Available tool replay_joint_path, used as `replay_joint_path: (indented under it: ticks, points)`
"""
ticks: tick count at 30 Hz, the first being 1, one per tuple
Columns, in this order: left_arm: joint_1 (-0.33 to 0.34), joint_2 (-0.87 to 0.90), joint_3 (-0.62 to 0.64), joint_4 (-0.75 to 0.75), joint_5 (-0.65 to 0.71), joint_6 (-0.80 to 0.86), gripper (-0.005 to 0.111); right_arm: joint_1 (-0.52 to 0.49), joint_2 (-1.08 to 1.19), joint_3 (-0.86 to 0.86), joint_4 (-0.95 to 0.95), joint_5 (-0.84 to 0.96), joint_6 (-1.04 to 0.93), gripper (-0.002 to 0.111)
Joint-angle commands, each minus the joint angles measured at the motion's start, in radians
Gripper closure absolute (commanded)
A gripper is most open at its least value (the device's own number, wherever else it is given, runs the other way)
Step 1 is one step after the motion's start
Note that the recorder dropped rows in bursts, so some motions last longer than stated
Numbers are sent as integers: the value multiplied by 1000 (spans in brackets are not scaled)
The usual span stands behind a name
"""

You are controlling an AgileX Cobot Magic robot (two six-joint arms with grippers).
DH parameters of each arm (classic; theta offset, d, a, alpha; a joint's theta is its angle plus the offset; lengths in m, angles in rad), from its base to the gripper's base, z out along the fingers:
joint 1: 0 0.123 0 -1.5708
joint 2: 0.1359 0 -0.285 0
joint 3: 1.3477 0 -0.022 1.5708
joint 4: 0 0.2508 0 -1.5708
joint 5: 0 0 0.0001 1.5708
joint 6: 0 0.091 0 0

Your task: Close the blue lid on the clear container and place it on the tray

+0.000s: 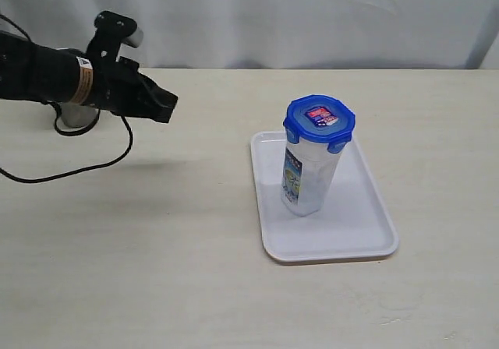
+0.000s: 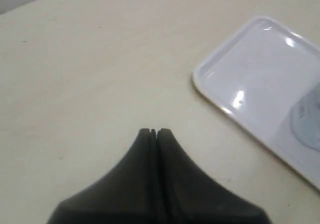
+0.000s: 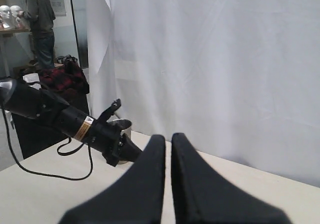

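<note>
Blue lid [image 1: 320, 119] sits on clear container [image 1: 308, 179], upright on tray [image 1: 366, 224] toward desk's right edge. Task looks finished. My left gripper [image 1: 168, 106] and right gripper [image 3: 168, 139] are pinched narrow, empty. Next: I only keep clear.

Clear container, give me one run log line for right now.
clear container: blue lid on, upright on tray | left gripper: shut, empty | right gripper: shut, empty
</note>
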Motion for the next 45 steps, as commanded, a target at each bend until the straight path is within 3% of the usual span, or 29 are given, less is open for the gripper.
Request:
replay_joint_path:
  ticks: [1,6,17,30,43,45]
  points:
    - [-1,-131,93,-24,146,-13,107,-5,-4,6,6,-5,3,104]
    - [-1,-289,180,-82,205,-13,107,-5,-4,6,6,-5,3,104]
    - [-1,-684,339,-153,125,-23,107,-5,-4,6,6,-5,3,104]
    - [-1,-981,367,-105,-345,-23,107,-5,-4,6,6,-5,3,104]
    - [-1,-1040,367,-109,-722,-23,107,-5,-4,6,6,-5,3,104]
    - [-1,-1040,367,-109,-727,-23,107,-5,-4,6,6,-5,3,104]
